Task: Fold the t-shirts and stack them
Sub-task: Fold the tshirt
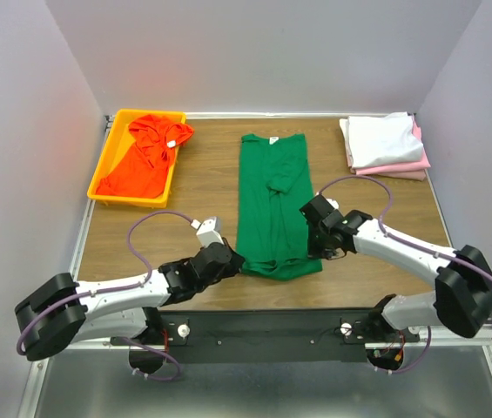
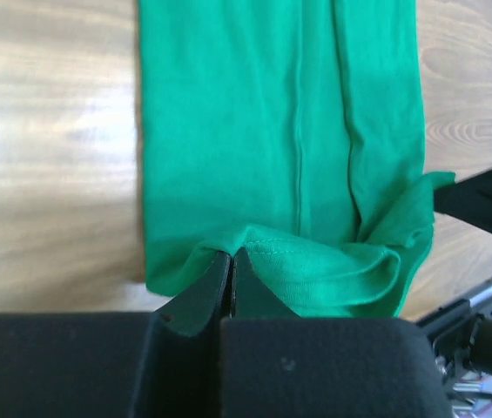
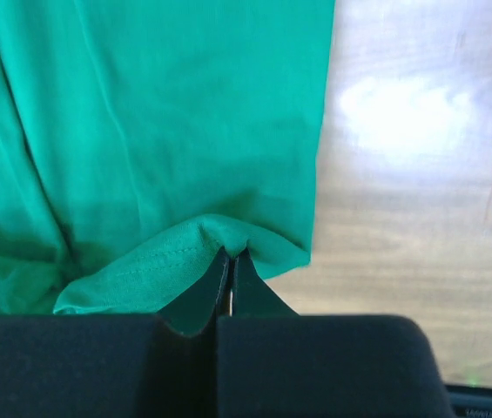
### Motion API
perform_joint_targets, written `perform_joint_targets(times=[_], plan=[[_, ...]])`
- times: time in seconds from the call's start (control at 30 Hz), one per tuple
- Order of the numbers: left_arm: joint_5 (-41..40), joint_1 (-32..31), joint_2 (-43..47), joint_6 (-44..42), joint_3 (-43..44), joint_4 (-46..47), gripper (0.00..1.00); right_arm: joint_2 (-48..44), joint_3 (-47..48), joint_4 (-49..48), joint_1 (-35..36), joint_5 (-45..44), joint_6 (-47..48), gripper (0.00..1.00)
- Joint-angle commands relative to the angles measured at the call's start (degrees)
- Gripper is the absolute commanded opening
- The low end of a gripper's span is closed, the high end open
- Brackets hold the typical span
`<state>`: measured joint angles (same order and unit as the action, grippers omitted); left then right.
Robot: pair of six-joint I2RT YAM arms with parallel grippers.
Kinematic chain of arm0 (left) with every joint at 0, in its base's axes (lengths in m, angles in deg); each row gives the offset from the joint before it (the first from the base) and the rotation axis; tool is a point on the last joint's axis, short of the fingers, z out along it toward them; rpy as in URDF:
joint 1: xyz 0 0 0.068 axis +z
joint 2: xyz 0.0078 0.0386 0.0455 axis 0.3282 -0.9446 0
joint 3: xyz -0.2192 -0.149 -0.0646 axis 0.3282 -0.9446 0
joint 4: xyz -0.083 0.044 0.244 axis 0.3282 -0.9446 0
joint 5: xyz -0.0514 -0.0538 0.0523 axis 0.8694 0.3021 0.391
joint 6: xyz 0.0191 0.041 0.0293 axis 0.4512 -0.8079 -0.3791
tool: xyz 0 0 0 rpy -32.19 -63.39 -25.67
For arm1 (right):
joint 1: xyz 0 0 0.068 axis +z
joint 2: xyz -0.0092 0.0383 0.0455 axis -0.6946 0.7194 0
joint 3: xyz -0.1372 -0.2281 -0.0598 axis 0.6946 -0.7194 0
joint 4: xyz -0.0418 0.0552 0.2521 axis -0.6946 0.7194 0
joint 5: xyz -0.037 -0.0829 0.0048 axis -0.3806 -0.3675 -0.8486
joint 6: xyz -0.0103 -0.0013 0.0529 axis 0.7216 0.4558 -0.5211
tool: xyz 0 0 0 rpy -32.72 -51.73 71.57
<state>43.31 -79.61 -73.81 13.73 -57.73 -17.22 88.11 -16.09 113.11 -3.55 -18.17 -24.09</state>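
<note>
Light falls bright and even from above in the top view, which is sharp throughout. The arms cast only soft, faint shadows on the desk (image 1: 202, 187). The left wall glows orange-pink beside the tray (image 1: 104, 165). Each wrist view shows a white glare patch on the wood, and the green shirt (image 2: 254, 131) looks slightly soft. The left gripper (image 2: 231, 261) and right gripper (image 3: 231, 261) are dark, nearly featureless masses close to the lens.

no text, number or brand reads in any of my three views. the white neck tag (image 1: 172, 144) on the orange-red t-shirt (image 1: 137, 170) is too small to make out from the top camera. same for the white tag (image 1: 273, 139) at the collar of the dark green t-shirt (image 1: 263, 196).
</note>
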Motion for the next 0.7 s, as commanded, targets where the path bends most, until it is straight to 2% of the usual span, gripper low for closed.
perform_joint_targets(times=[0.0, 0.47, 0.67], plan=[[-0.31, 2.43, -2.74, -6.03, 2.57, 4.36, 0.00, 3.54, 3.67, -4.35, 0.16, -6.75, 1.73, 0.00], [2.86, 13.24, -12.32, -17.12, 10.04, 12.80, 0.00, 11.90, 11.67, -9.45, -6.16, -9.57, 7.17, 0.00], [9.35, 19.30, -17.94, -22.74, 12.75, 18.95, 0.00, 15.23, 15.10, -11.38, -11.17, -8.25, 10.51, 0.00]])
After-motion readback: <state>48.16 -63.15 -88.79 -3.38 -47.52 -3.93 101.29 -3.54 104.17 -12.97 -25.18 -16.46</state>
